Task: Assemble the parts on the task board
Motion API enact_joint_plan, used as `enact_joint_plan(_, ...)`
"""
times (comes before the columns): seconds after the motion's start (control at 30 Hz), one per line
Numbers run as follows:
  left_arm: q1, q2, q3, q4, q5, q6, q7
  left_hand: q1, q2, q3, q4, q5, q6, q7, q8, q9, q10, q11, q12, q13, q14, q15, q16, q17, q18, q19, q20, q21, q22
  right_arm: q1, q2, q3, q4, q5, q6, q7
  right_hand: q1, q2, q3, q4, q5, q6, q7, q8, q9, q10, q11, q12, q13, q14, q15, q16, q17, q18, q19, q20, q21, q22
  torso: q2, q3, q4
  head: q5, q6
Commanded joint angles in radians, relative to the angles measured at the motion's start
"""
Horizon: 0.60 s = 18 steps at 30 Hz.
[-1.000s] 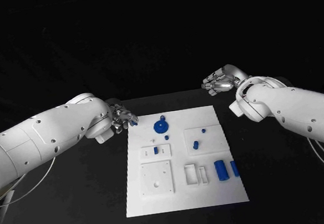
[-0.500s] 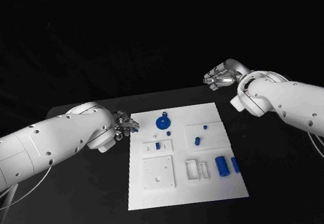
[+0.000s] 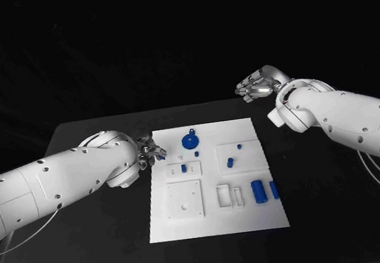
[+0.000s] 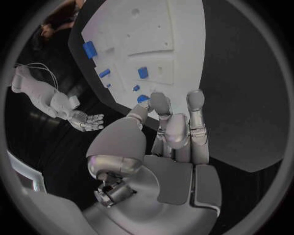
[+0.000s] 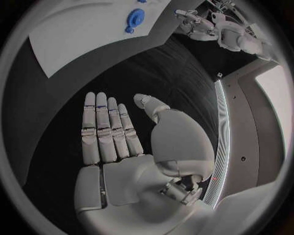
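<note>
As our left hand (image 3: 145, 152) edges in at the board's (image 3: 217, 223) far-left corner, closer than a second ago, assembly has yet to begin. In the wrist view its fingers (image 4: 195, 105) are spread apart, some curled in, over the board's edge, the thumb bent toward them; we judge they pinch a small blue part. Our right hand (image 3: 260, 85) hovers over the counter (image 3: 92, 249) beyond the board's far-right corner, little changed, fingers (image 5: 101, 127) straight, side by side and empty. Blue parts lie untouched: a disc (image 3: 190, 141) at the far end, two cylinders (image 3: 258, 193) near the right edge. We judge the left hand is carrying its first pick.
</note>
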Motion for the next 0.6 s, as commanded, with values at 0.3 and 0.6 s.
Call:
enact_joint_plan(0.3, -0.033, 0.036, 0.0, -0.018, -0.067, 0.028, 0.017, 0.004, 0.015, 0.032, -0.035, -0.001, 0.106, -0.1, -0.002, 0.002, 0.037, -0.007, -0.001, 0.003, 0.007, -0.002, -0.01, -0.002, 0.008, 0.007, -0.002, 0.006, 0.018, 0.0, 0.004, 0.001, -0.001, 0.006, 0.014, 0.015, -0.009, 0.003, 0.004, -0.001, 0.007, -0.001, 0.002, 0.002, 0.0, 0.0, 0.002, -0.006, -0.001, -0.008, 0.001, -0.006, -0.002, 0.009, -0.007, 0.002, -0.002, -0.001, 0.005, 0.0007, -0.001, -0.008, -0.011)
enact_joint_plan(0.6, -0.042, 0.058, 0.001, -0.042, -0.065, 0.07, 0.027, 0.006, 0.019, 0.031, -0.034, -0.005, 0.099, -0.099, 0.003, 0.009, 0.036, -0.007, -0.003, 0.005, 0.007, -0.002, -0.013, 0.0, 0.004, 0.007, -0.004, 0.004, 0.018, 0.0, 0.006, 0.001, 0.0, 0.006, 0.018, 0.015, -0.01, 0.003, 0.005, -0.002, 0.007, -0.003, 0.003, 0.002, 0.0, -0.001, 0.003, -0.006, -0.001, -0.009, 0.002, -0.005, -0.002, 0.009, -0.008, 0.003, -0.003, -0.001, 0.004, 0.0016, 0.0001, -0.011, -0.019)
